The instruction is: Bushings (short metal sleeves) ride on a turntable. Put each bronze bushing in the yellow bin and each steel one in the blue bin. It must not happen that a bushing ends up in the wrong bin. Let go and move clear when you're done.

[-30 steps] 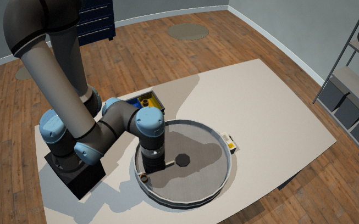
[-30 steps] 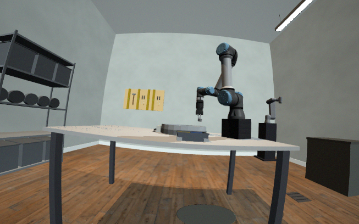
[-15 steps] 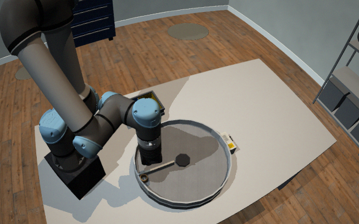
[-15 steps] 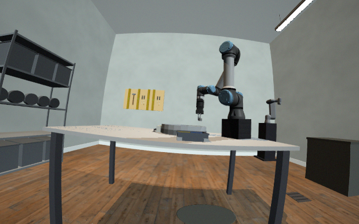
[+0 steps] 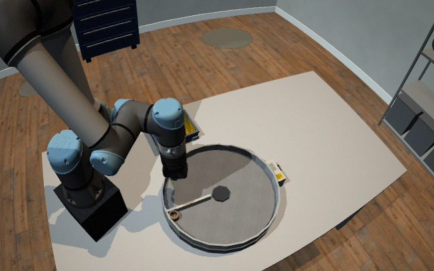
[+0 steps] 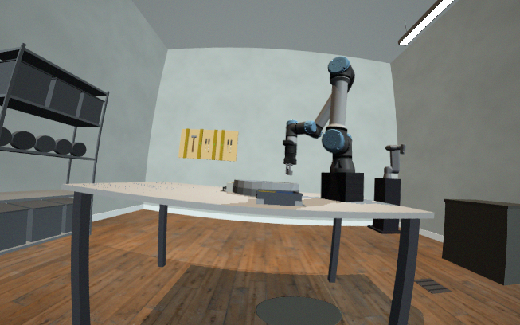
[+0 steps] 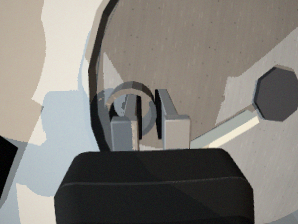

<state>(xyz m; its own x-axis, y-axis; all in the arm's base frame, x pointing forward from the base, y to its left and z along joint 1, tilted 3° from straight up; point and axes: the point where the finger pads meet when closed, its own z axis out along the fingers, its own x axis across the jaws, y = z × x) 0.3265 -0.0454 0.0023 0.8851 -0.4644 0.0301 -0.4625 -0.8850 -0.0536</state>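
Note:
My gripper (image 6: 289,166) (image 7: 148,104) is shut on the wall of a grey steel bushing (image 7: 131,85). One finger is inside its bore and the other outside. The gripper hangs above the left part of the turntable (image 5: 245,215) (image 7: 200,50); its fingers are hidden in the top view. A bronze bushing (image 5: 173,219) sits on the turntable by the rim, against the pale bar (image 5: 191,202) (image 7: 232,131). The yellow bin (image 5: 189,126) shows partly behind the arm. The blue bin is almost fully hidden there by the arm.
The turntable has a raised rim and a dark centre hub (image 5: 220,193) (image 7: 276,94). A small labelled box (image 5: 274,169) stands against its right side. The tray of bins (image 6: 279,197) is close behind the turntable. The robot's black pedestal (image 5: 94,212) (image 6: 342,186) stands at the table's side.

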